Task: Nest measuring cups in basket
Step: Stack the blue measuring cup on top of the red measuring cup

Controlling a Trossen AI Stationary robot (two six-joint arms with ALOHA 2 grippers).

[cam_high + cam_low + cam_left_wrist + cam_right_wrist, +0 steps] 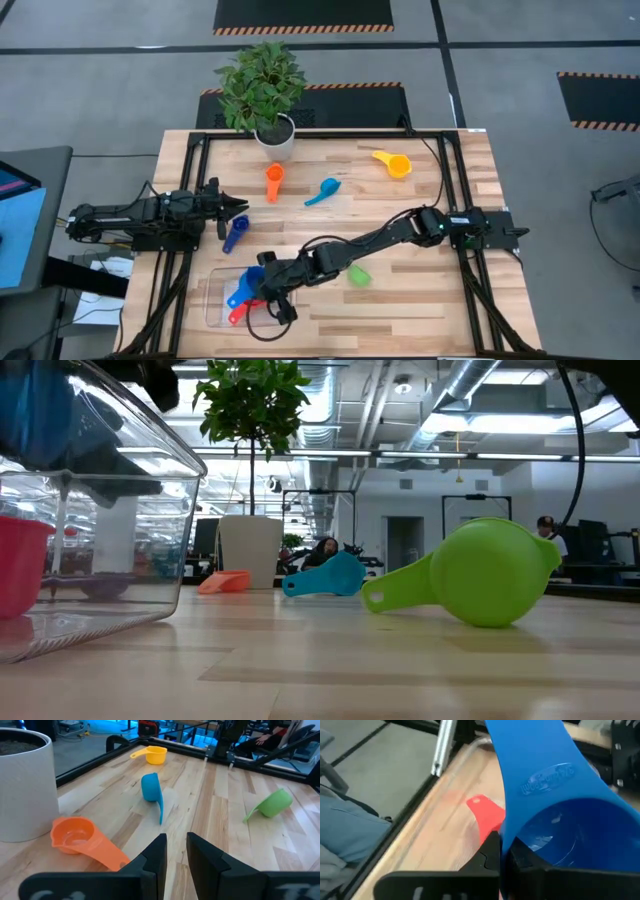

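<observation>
Right pincer [502, 852] – clamped on blue cup [560, 845]

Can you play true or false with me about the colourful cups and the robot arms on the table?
1. The right pincer holds a blue cup over the basket. True.
2. The green cup is inside the basket. False: it lies on the table, outside it.
3. A red cup is in the basket. True.
4. The yellow cup is stacked in the orange cup. False: they lie apart.
5. The left pincer holds the light blue cup. False: it holds nothing.
</observation>
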